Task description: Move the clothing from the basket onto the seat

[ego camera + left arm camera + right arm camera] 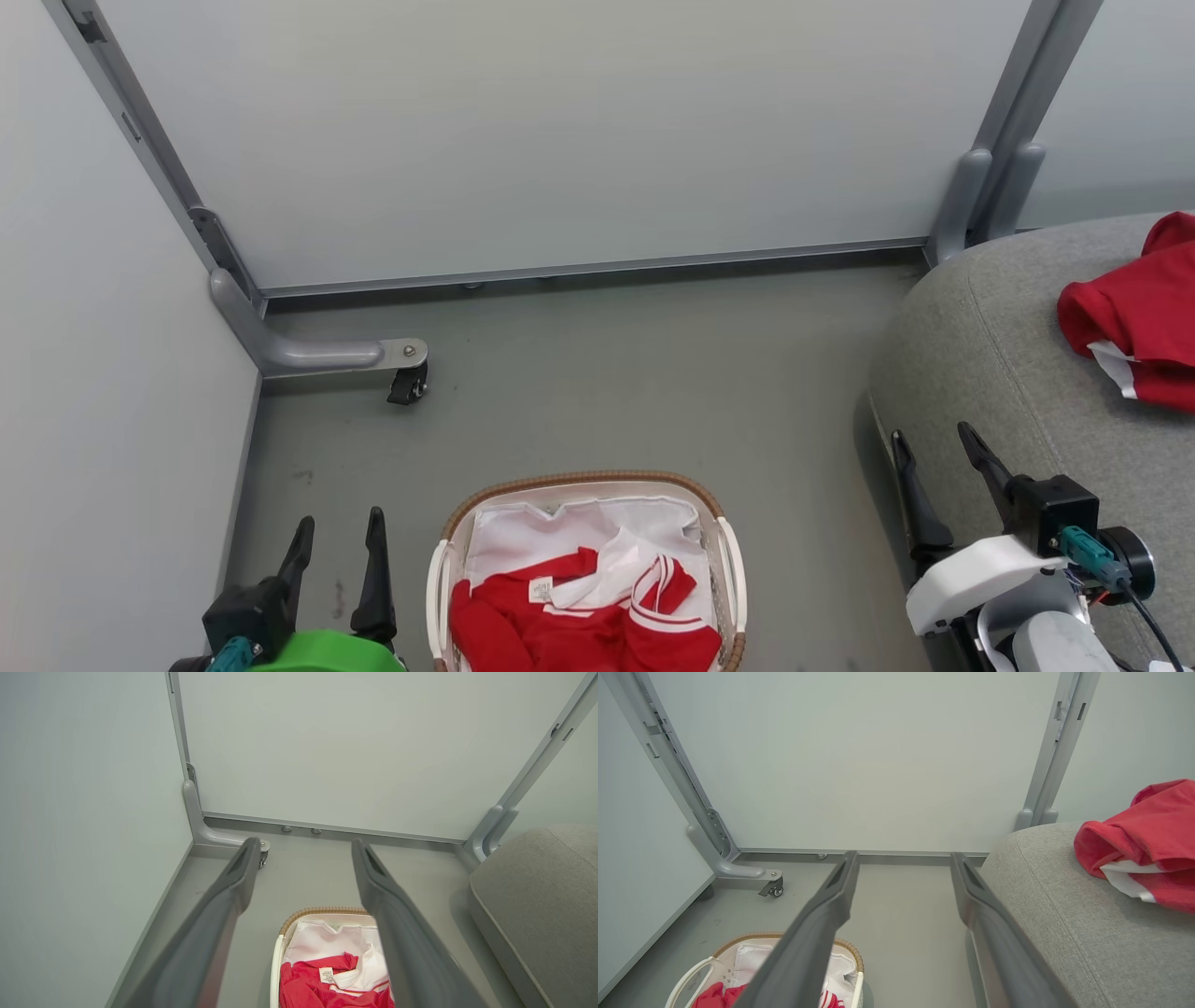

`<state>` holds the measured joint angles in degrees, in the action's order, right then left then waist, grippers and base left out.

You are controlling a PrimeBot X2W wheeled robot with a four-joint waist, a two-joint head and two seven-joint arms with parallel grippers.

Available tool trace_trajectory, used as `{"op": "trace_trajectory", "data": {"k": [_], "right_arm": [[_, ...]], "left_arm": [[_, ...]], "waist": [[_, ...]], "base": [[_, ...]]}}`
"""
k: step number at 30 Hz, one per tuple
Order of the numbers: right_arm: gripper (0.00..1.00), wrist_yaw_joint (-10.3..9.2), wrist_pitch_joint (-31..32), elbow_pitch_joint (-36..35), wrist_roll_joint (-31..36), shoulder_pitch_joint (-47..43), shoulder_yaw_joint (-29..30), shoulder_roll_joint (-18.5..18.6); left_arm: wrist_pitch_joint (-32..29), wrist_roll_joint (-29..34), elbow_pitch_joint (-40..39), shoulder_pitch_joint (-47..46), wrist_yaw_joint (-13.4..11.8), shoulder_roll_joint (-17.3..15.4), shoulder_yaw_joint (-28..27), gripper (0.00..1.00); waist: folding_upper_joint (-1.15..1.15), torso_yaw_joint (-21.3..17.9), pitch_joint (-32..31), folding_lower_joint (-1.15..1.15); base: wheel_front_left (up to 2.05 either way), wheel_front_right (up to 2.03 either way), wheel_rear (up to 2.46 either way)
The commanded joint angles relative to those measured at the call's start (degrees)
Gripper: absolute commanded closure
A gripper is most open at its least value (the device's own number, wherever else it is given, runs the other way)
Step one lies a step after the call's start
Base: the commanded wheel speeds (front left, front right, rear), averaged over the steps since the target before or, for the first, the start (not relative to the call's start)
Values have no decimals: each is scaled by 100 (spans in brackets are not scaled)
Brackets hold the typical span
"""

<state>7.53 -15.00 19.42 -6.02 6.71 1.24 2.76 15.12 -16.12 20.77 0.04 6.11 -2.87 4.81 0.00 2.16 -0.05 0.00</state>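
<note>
The left end effector (339, 527) has its two long dark fingers spread apart with nothing between them. The right end effector (932, 443) is likewise parted and empty.

Just to the right of the left end effector, between the two arms, an oval white plastic laundry basket with a brown woven rim (579, 478) stands on the grey floor (607, 392). Bright red soft fabric garments with white stripes and trim (579, 625) lie bunched at its near end on the white fabric liner (560, 523). The number of pieces cannot be told.

The right end effector sits at the near left edge of the large grey woven-fabric seat cushion (990, 355). Beyond it to the right, one red garment with a white band (1134, 313) rests on the cushion, well apart from the fingers.

Assessment: the task is partly done. One garment is on the seat cushion and red garments are left in the laundry basket. With neither end effector loaded, a fresh reach into the basket is judged the next requirement.
</note>
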Motion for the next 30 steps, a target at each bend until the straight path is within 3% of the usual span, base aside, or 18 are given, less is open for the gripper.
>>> {"op": "trace_trajectory", "data": {"k": [1, 18, 30], "right_arm": [[0, -8, -28, 10, 15, -55, 21, 23], [0, -8, -28, -41, 36, 14, -36, 24], [0, -8, -28, -395, 223, 565, 38, 24]], "left_arm": [[5, -17, 11, 29, 12, -5, 2, 0], [5, 31, -11, -107, 34, -5, 105, 0], [5, 277, 165, -1003, 76, -6, 502, 0]], "waist": [[0, 6, 0, 0], [0, -12, 108, 0], [0, -313, 1073, 0]], "base": [[0, 0, 0], [0, 0, 0], [0, 0, 0]]}}
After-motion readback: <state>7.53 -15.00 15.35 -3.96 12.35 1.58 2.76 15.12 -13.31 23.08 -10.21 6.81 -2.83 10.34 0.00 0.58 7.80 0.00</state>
